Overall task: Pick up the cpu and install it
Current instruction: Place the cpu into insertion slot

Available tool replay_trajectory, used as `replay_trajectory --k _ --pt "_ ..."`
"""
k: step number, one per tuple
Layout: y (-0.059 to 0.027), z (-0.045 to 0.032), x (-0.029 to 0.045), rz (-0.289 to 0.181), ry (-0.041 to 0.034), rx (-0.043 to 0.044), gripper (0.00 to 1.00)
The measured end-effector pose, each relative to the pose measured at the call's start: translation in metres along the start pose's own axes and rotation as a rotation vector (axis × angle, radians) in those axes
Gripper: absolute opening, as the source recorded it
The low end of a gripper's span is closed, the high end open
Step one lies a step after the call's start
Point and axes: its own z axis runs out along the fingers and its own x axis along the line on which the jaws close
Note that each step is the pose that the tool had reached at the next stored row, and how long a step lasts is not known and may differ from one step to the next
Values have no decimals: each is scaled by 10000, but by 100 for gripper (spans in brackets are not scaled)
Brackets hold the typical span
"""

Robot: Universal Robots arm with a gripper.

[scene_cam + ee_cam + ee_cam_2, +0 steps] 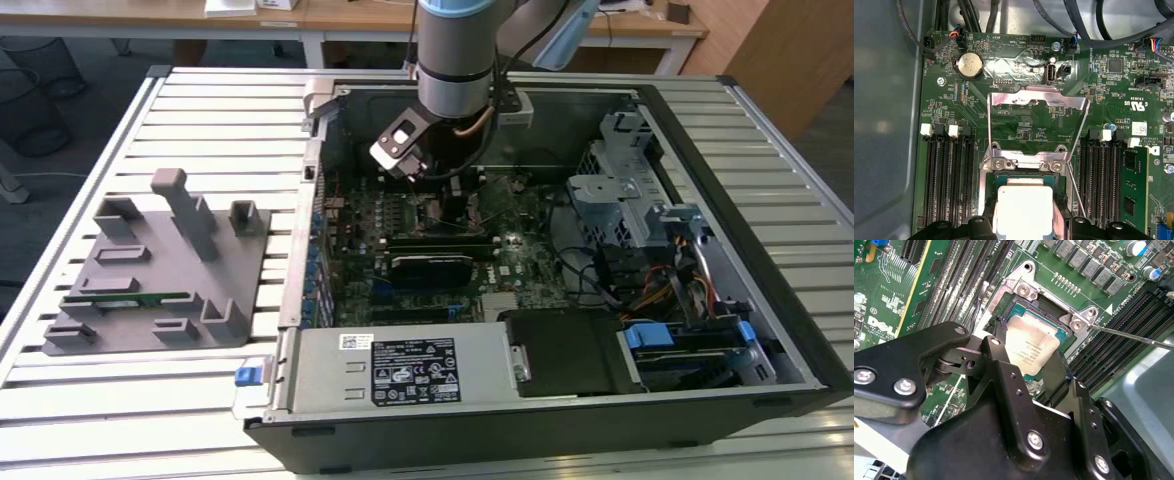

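The pincer (pixel 1026 354) is pressed shut on the cpu (pixel 1031 342), with a black finger (pixel 998 355) against each of two opposite edges and the silver lid facing up between them. Directly beneath lies the open socket (pixel 1026 307). The cpu sits in it or just above it; I cannot tell whether it is fully seated. Beyond the fingertips the hinged metal plate (pixel 1039 97) stands raised, and the thin lever (pixel 1134 337) juts off to one side. The cpu looks light, stiff and slick-topped with a delicate underside, so it is best held by its edges, level, never squeezed hard
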Motion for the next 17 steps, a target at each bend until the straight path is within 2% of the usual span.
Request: replay_trajectory --k 9,17 --pt "-12 -12 0 272 -3 7 53" --pt "-13 4 -1 406 74 11 53"
